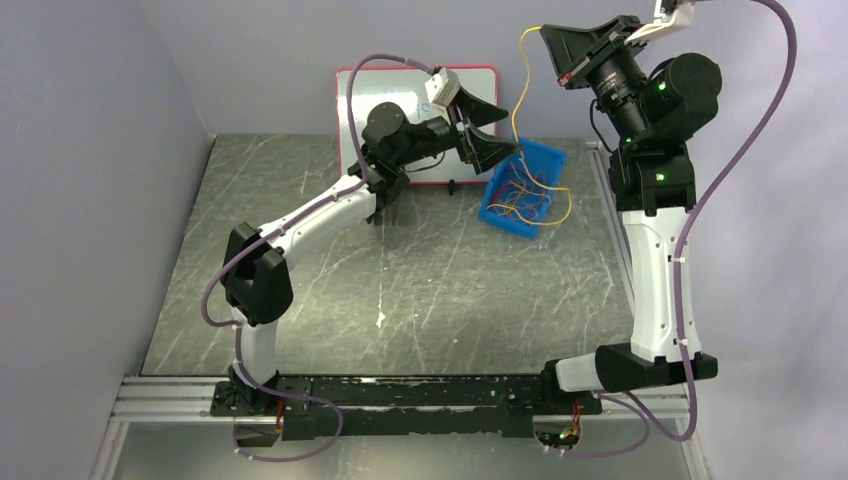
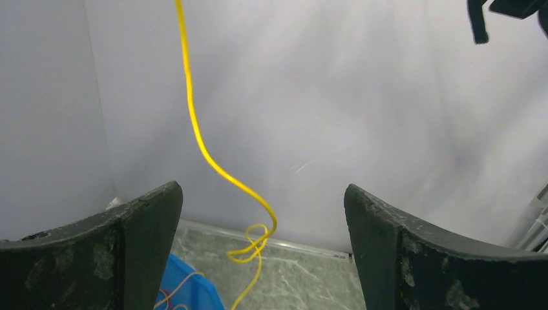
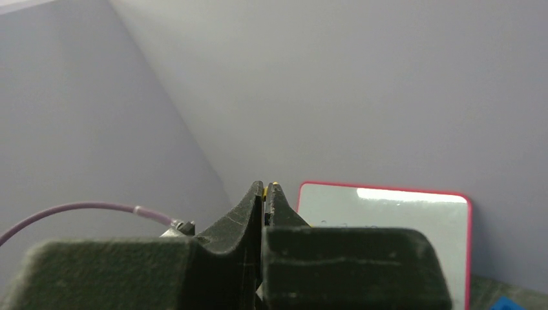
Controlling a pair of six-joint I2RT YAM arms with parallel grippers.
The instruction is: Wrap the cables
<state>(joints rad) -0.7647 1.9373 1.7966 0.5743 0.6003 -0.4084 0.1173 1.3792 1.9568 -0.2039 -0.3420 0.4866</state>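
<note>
My right gripper (image 1: 547,33) is raised high at the back right and is shut on one end of a yellow cable (image 1: 519,90). A bit of yellow shows between its closed tips in the right wrist view (image 3: 267,186). The cable hangs down in a curve into a blue bin (image 1: 545,160) that holds several tangled yellow and red-orange cables (image 1: 528,200). My left gripper (image 1: 512,132) is open beside the bin's near-left corner. In the left wrist view the hanging cable (image 2: 194,123), with a small loop low down, hangs ahead of the gap between the open fingers (image 2: 139,232); no touch shows.
A white board with a red rim (image 1: 400,85) leans against the back wall behind my left gripper; it also shows in the right wrist view (image 3: 388,219). Grey walls close in the table at the left, back and right. The bin's corner shows in the left wrist view (image 2: 187,290).
</note>
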